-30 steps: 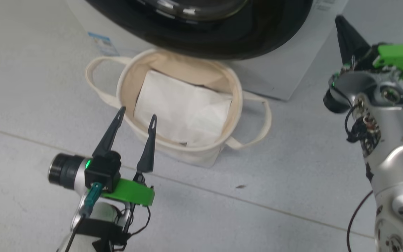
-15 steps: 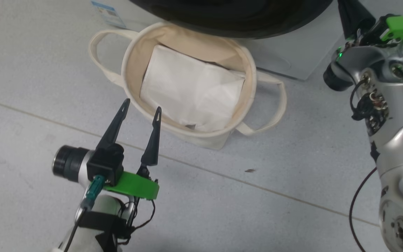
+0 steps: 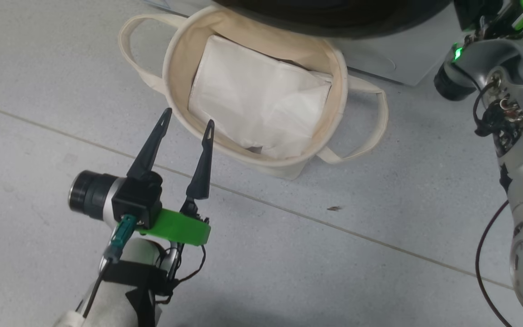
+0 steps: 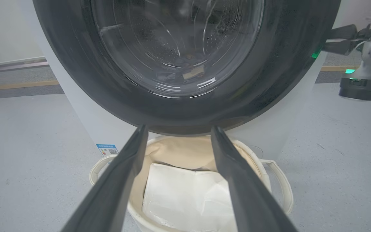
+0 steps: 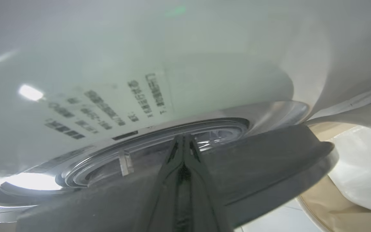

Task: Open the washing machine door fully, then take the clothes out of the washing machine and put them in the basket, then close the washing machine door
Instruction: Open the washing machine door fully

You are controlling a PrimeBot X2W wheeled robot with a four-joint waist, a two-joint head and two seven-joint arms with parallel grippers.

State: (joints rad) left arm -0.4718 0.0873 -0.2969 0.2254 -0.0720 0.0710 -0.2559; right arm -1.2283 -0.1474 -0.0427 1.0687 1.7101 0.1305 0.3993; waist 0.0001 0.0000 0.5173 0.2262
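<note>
The basket [image 3: 175,54] is showing plain cream canvas, and the sheet [image 3: 257,109] inside it is showing plain white. At twelve o'clock of the head view, the washing machine door [image 3: 334,18] is gleaming glossy black against the white washing machine [image 3: 379,54]. The floor [image 3: 39,68] is showing a speckled light grey. The left gripper [image 3: 189,116] is showing black fingers and a bright green bracket [image 3: 177,229]. In the left wrist view, a blue sticker [image 4: 106,150] is showing at seven o'clock of the door. Behind the glass, the clothes [image 4: 169,76] are showing greyish blue with a beige patch.
</note>
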